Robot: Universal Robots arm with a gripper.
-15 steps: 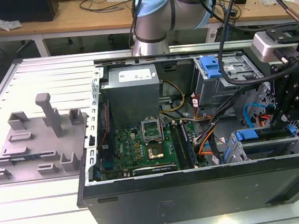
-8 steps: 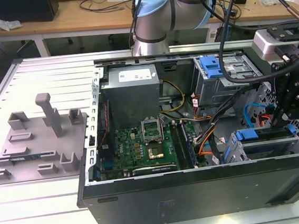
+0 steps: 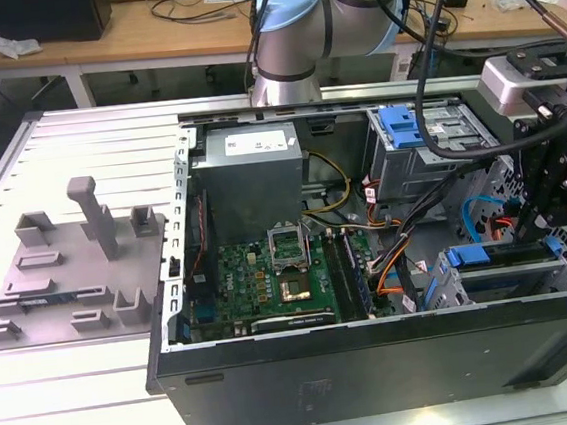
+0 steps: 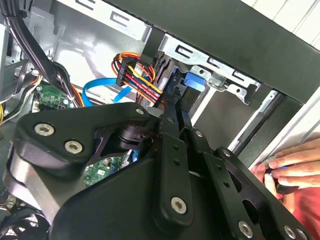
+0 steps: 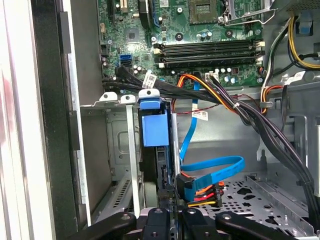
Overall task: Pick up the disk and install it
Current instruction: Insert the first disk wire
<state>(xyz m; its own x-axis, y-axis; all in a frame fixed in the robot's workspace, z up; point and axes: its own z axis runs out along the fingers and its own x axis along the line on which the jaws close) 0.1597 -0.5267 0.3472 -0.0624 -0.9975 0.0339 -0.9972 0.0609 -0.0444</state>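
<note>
The disk (image 3: 494, 256), edged by its light-blue bracket, sits on edge in the drive cage at the front corner of the open computer case, on the exterior view's right. My gripper (image 3: 545, 233) hangs over the end of the disk nearest it. In the first wrist view the bracket's blue tab (image 5: 154, 127) stands in the cage slot, and my gripper (image 5: 172, 215) meets the disk's near end. In the second wrist view the fingers (image 4: 170, 120) lie close together, without the disk (image 4: 194, 81) between them.
Orange, yellow and black cables and a blue data cable (image 5: 215, 167) run beside the cage. The motherboard (image 3: 270, 279) and grey power supply (image 3: 249, 171) fill the case. A person's hand (image 4: 295, 165) rests outside the case wall. A grey fixture (image 3: 77, 262) sits on the exterior view's left.
</note>
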